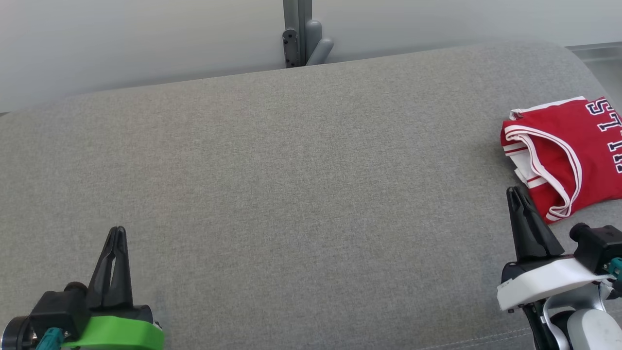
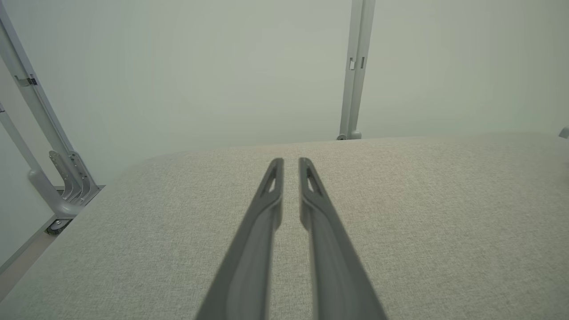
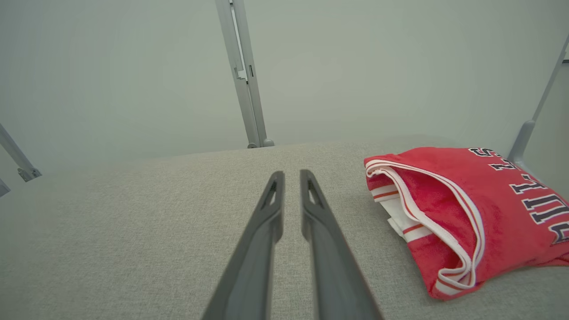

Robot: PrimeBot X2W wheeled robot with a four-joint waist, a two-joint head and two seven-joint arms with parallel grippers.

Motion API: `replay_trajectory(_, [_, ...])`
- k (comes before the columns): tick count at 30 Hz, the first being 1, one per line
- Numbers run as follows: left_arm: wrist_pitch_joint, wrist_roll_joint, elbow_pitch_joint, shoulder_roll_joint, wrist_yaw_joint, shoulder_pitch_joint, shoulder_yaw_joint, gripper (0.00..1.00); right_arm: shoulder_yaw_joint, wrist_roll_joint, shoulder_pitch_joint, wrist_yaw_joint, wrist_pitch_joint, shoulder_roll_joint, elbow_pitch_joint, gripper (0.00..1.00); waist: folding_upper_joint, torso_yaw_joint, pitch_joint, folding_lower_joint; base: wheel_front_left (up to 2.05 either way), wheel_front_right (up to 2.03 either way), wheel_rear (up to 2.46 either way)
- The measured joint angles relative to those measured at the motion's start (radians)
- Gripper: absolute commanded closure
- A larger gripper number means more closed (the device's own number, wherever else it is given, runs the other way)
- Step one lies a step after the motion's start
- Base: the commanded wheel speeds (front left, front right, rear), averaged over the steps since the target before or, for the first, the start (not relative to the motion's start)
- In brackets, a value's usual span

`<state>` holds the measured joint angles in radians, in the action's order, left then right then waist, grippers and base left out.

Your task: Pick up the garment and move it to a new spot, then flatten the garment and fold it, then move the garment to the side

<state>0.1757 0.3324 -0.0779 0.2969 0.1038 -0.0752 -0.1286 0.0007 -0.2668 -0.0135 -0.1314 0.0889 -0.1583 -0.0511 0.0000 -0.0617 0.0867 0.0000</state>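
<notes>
Grippers (image 1: 116, 232) (image 1: 515, 192) apparently empty; folded jersey (image 1: 566, 155) rightward.

The bench (image 1: 291, 184) is covered in grey woven cloth, matt, with a fine rough weave. On it the jersey (image 1: 568, 155) is red cloth with a soft, slightly fuzzy nap, edged in white ribbed trim; its dark letters look printed flat. The left end effector (image 1: 115, 233) has matt dark plastic fingers (image 2: 266, 209) on a smooth green plastic base. The right end effector (image 1: 516, 192) has like fingers (image 3: 271, 209) on a white plastic shell. Behind the bench, a post (image 1: 297, 29) looks like painted grey metal, smooth, against a plain matt wall (image 1: 146, 39).
</notes>
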Motion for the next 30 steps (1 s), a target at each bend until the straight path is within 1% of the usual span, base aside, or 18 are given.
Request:
replay_trajectory(15, [-0.047, 0.28, 0.028, -0.024, -0.044, -0.007, 0.046, 1.0, 0.021, -0.271, 0.007, 0.0, -0.013, 0.015, 0.044, 1.0, 0.0, 0.007, -0.01, 0.0, 0.0, 0.0, 0.0])
replay_trajectory(16, [-0.047, 0.28, 0.028, -0.024, -0.044, -0.007, 0.046, 1.0, 0.021, -0.271, 0.007, 0.0, -0.013, 0.015, 0.044, 1.0, 0.0, 0.007, -0.01, 0.0, 0.0, 0.0, 0.0])
replay_trajectory(19, [-0.058, 0.325, 0.032, -0.03, -0.052, -0.007, 0.058, 1.0, 0.024, -0.318, 0.007, 0.0, -0.017, 0.019, 0.051, 1.0, 0.0, 0.009, -0.012, 0.0, 0.0, 0.0, 0.0])
replay_trajectory(23, [-0.075, 0.406, 0.039, -0.039, -0.066, -0.01, 0.075, 1.0, 0.029, -0.396, 0.006, 0.0, -0.023, 0.023, 0.063, 1.0, 0.0, 0.011, -0.015, 0.0, 0.0, 0.0, 0.0])
replay_trajectory(30, [-0.097, 0.502, 0.048, -0.057, -0.081, -0.013, 0.102, 1.0, 0.035, -0.495, 0.005, 0.0, -0.028, 0.03, 0.078, 1.0, 0.0, 0.015, -0.02, 0.0, 0.0, 0.0, 0.0])
